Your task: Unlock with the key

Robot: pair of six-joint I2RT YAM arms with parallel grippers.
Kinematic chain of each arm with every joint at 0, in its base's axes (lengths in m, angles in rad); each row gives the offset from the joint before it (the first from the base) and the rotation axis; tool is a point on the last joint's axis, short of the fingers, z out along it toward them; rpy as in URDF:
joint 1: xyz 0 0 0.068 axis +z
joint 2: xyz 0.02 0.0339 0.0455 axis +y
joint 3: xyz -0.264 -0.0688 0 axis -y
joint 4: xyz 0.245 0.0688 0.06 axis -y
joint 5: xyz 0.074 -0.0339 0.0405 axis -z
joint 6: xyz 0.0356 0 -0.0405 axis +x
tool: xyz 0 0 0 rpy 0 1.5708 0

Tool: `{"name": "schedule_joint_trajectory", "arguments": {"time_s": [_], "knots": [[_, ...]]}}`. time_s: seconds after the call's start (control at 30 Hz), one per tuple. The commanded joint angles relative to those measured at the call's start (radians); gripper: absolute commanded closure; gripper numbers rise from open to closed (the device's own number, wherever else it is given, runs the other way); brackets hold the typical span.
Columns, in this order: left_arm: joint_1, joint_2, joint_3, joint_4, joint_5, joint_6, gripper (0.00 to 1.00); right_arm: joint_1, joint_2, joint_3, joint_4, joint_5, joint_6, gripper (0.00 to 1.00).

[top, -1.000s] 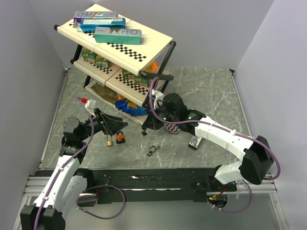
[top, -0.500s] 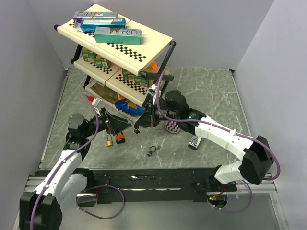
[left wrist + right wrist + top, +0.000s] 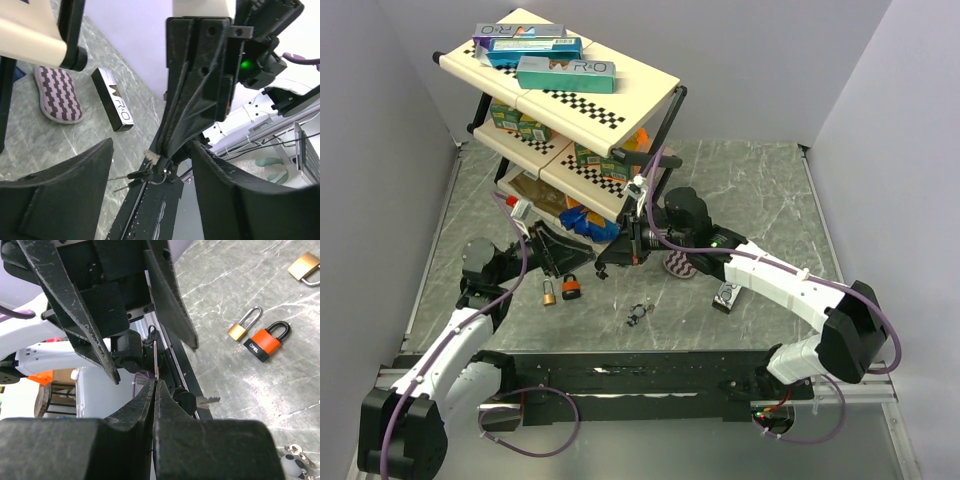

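Lying nearest on the table (image 3: 770, 200) is a loose key bunch (image 3: 638, 315). Just beyond it to the left sit the orange padlock (image 3: 573, 288) and a small brass padlock (image 3: 549, 295), side by side, neither one gripped.

Above and slightly beyond them, the right gripper (image 3: 608, 262) is pinched together on a thin key (image 3: 156, 357), its blade sticking out toward the left gripper (image 3: 578, 254). The left gripper's fingers stand apart on either side of the blade and are clamped on nothing.

The likely trouble is this mid-air meeting. The key is held only by a narrow edge, so a nudge from either left finger could twist it in the pinch or knock it free, and it would fall among the padlocks. If the left fingers come together off-centre, they could catch the right fingertips instead of the key.

Farther back, the shelf rack (image 3: 560, 95) stands close to both arms, leaving little room to correct.
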Motion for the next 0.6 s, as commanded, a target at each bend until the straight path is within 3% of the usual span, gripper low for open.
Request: {"name": "schedule_joint_trajectory", "arguments": {"time_s": [0.0, 0.43, 0.53, 0.57], "knots": [[-0.010, 0.003, 0.009, 0.074, 0.018, -0.019, 0.36, -0.005, 0.010, 0.012, 0.051, -0.028, 0.021, 1.00], [-0.023, 0.001, 0.023, 0.022, 0.003, 0.010, 0.67, -0.004, 0.012, 0.009, 0.048, -0.012, 0.030, 1.00], [-0.024, 0.004, 0.026, 0.017, 0.000, 0.015, 0.86, -0.007, 0.012, 0.007, 0.051, -0.012, 0.033, 1.00], [-0.024, 0.004, 0.028, 0.011, 0.000, 0.016, 0.99, -0.005, 0.013, 0.007, 0.051, -0.014, 0.033, 1.00]]}}
